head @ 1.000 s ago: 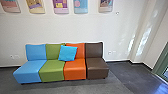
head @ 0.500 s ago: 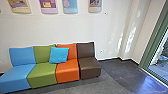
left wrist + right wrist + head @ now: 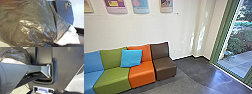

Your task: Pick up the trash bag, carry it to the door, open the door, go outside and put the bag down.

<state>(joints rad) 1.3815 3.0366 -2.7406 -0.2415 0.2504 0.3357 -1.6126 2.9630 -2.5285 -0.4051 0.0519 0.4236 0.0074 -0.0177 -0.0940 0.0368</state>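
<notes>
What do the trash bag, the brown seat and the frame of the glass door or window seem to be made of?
Trash bag: thin, glossy dark plastic film, judging by its crinkles and bright highlights.
Brown seat: smooth leather or imitation leather with a soft sheen; which one is unclear.
Frame: probably green-painted metal, from its straight, even-coloured profile.

Blue cushion (image 3: 131,58) on colourful seats (image 3: 142,74), posters (image 3: 141,6) on white wall (image 3: 121,30)

Plate (image 3: 64,11) and bar (image 3: 33,68) close to my wrist cameras

Through the left wrist view I see a round fitting (image 3: 69,4) at the plate's corner. Through the right, the bar narrows towards a rimmed recess (image 3: 55,69); a pale bracket (image 3: 43,88) sits near.
</notes>
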